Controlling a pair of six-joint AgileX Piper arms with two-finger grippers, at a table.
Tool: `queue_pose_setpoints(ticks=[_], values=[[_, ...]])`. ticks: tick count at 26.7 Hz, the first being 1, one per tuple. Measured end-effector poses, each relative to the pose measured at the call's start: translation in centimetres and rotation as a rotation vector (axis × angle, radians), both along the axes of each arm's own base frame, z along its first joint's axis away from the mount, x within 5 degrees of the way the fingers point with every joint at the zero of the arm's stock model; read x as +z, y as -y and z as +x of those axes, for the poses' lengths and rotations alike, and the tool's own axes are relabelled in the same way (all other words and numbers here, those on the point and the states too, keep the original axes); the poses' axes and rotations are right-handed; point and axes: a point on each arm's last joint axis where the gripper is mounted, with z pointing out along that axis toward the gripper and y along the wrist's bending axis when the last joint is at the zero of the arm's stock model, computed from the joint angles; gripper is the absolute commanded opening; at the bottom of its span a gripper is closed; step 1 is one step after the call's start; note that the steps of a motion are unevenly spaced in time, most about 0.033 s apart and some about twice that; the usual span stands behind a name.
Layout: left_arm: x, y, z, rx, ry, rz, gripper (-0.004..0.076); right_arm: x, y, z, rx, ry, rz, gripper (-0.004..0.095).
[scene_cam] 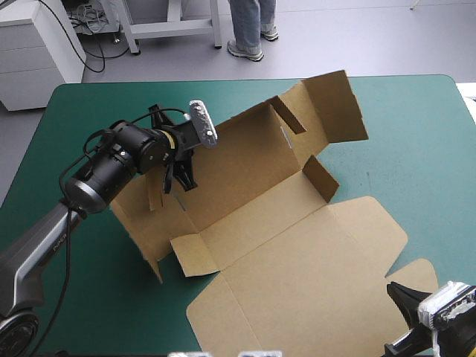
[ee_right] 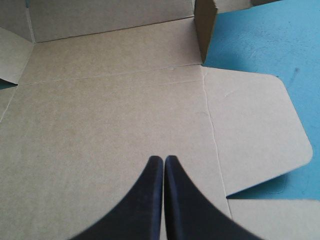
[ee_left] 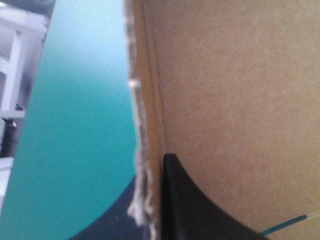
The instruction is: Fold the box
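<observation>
Box [scene_cam: 297, 253], long wall raised, left hand [scene_cam: 177, 177] clamped on it, right hand [ee_right: 163, 159] together above flat panel

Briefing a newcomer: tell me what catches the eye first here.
The brown box sprawls across the table: its far wall raised, its lid flat toward the near edge. The left gripper grips the wall's left end; the right gripper, shut, points over the lid's near right corner.

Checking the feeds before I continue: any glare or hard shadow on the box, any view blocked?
High view: even light, no glare on the box. Left wrist view: its wall fills most of it, against the left gripper. Right wrist view: unblocked, faint shadow by the rounded flap on the teal-green cover.
</observation>
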Motion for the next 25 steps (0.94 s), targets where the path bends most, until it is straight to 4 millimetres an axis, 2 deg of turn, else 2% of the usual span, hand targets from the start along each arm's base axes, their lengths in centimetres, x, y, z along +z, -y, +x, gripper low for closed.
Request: queue_pose_setpoints(ticks=[6, 9, 13, 20, 25], values=[[0.8, 3.4, -1.3, -0.162, 0.163, 0.074, -0.0008, 0.0, 0.0, 0.0, -0.001, -0.001, 0.001, -0.0016], [1.0, 4.4, -1.8, -0.216, 0.216, 0.123, -0.0008, 0.0, 0.0, 0.0, -0.001, -0.001, 0.001, -0.0016], [0.8, 5.2, -2.7, -0.248, 0.194, 0.148, -0.0008, 0.0, 0.0, 0.0, -0.001, -0.001, 0.001, -0.0016], [-1.8, 5.8, -3.4, -0.258, 0.226, 0.123, -0.0008, 0.0, 0.0, 0.0, -0.001, -0.001, 0.001, -0.0016], [-3.5, 5.6, -5.4, -0.291, 0.335, 0.145, -0.0008, 0.0, 0.0, 0.0, -0.001, -0.002, 0.003, -0.0016]])
